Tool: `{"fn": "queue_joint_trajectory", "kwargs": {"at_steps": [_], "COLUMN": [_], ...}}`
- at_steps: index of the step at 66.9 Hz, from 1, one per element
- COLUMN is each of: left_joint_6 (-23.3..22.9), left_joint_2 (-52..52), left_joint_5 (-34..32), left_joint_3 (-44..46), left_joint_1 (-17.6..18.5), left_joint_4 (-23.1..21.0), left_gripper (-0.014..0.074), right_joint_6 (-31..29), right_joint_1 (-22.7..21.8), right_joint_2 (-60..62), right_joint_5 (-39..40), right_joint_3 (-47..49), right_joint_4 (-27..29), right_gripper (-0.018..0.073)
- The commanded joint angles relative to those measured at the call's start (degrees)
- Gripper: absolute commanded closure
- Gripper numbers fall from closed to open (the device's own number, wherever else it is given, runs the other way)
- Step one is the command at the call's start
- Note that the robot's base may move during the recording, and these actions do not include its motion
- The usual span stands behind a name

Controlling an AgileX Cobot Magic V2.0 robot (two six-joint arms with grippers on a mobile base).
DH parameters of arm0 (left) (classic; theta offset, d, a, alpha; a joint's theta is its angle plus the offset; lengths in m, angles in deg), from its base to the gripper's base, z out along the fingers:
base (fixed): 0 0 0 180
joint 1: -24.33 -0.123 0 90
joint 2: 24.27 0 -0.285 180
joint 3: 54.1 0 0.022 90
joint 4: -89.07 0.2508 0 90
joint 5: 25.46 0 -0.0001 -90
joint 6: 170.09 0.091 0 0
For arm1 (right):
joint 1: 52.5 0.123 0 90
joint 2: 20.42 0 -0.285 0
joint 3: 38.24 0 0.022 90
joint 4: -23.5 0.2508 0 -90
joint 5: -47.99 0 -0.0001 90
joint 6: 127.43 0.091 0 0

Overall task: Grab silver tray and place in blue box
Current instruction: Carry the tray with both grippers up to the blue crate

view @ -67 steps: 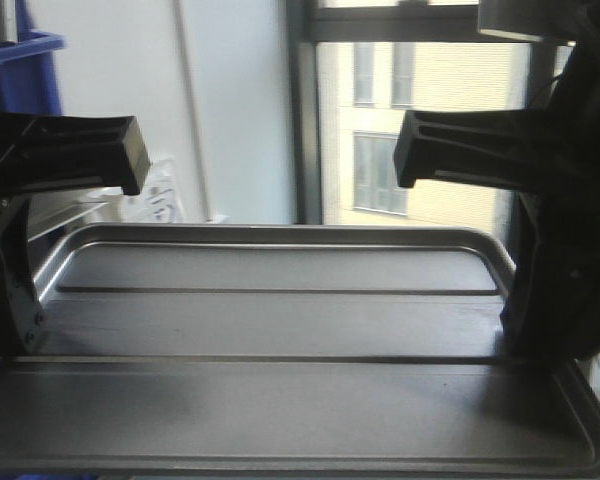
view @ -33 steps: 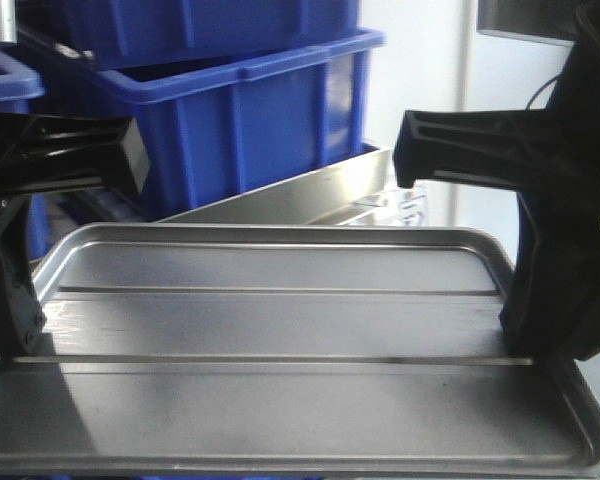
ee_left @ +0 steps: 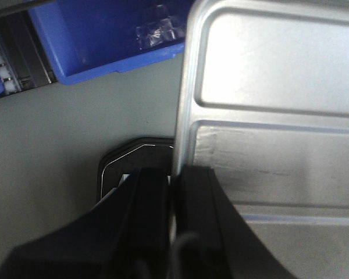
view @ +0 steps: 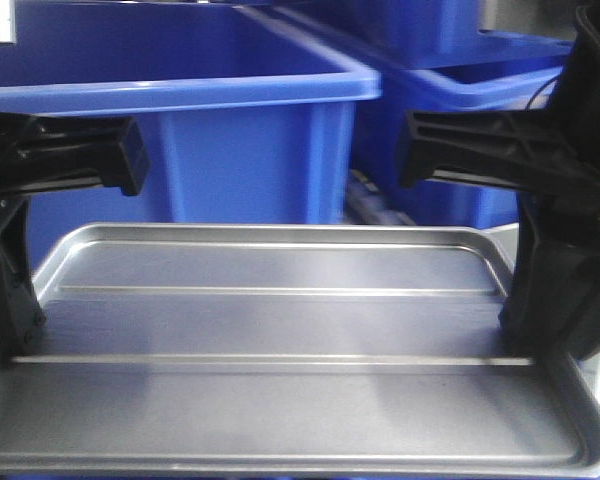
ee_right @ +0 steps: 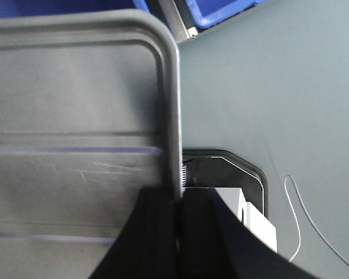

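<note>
Wrist views: left hand (ee_left: 174, 177), right hand (ee_right: 178, 196) pinching silver tray (ee_left: 267, 87) rims; grey floor (ee_left: 70, 128), seemingly, below.

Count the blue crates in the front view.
2 for sure: the left blue crate just beyond the silver tray, and the right blue crate beside it, partly hidden. A darker blue patch at the top edge may be a third.

I can read no text, label, brand, number or sign anywhere here, neither on the silver tray (view: 280, 400) nor on the blue box (view: 240, 150).
</note>
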Motion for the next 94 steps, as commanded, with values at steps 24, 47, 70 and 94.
{"fn": "queue_joint_trajectory", "kwargs": {"at_steps": [24,47,70,94], "left_joint_6": [-0.58,-0.58,-0.58,-0.58], "left_joint_2": [-1.77,-1.77,-1.77,-1.77], "left_joint_5": [2.67,2.67,2.67,2.67], "left_joint_3": [1.48,1.48,1.48,1.48], "left_joint_1": [0.21,0.21,0.21,0.21], "left_joint_4": [2.38,2.38,2.38,2.38], "left_gripper": [0.0605,0.0605,0.0605,0.0605], "right_joint_6": [-0.18,-0.18,-0.18,-0.18], "right_joint_1": [-0.36,-0.36,-0.36,-0.36], "right_joint_2": [1.53,1.53,1.53,1.53], "right_joint_5": [-1.57,-1.57,-1.57,-1.57], "right_joint_3": [1.2,1.2,1.2,1.2], "right_joint_4": [-3.01,-3.01,-3.01,-3.01], "right_gripper": [0.051,0.051,0.051,0.051]}}
